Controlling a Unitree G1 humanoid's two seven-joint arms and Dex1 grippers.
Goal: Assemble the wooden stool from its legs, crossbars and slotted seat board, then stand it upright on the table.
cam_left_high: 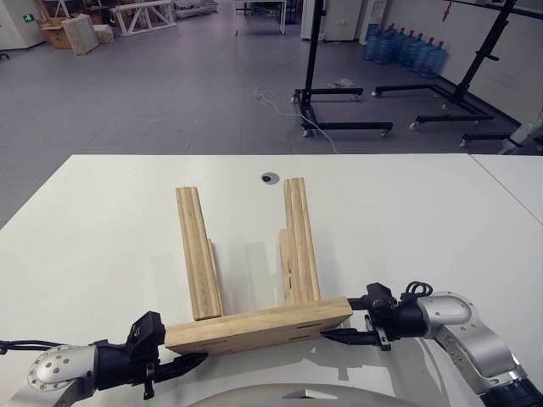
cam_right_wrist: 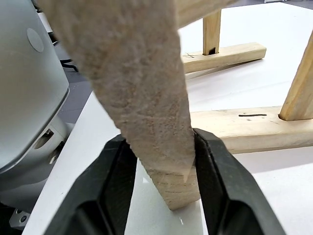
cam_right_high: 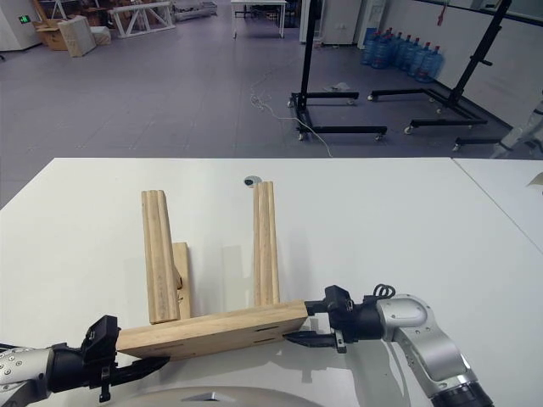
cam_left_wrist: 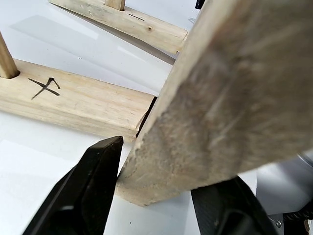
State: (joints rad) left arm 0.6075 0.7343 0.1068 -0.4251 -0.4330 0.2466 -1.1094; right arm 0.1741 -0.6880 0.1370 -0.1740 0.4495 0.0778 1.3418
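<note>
The wooden stool lies on its side on the white table (cam_left_high: 102,229). Its slotted seat board (cam_left_high: 259,326) stands on edge near the front, and two leg frames (cam_left_high: 198,253) (cam_left_high: 300,241) stretch away from me. Crossbars (cam_right_wrist: 211,32) join the leg rails. My left gripper (cam_left_high: 182,365) is at the board's left end, its black fingers (cam_left_wrist: 83,196) on either side of the board's end face. My right gripper (cam_left_high: 348,326) is shut on the board's right end, both pads (cam_right_wrist: 215,171) pressed against the wood.
A small round grommet (cam_left_high: 270,178) sits in the table just beyond the legs. Bare tabletop lies to both sides of the stool. Past the far edge, black wheeled stands (cam_left_high: 339,93) and water bottles (cam_left_high: 407,47) stand on the floor.
</note>
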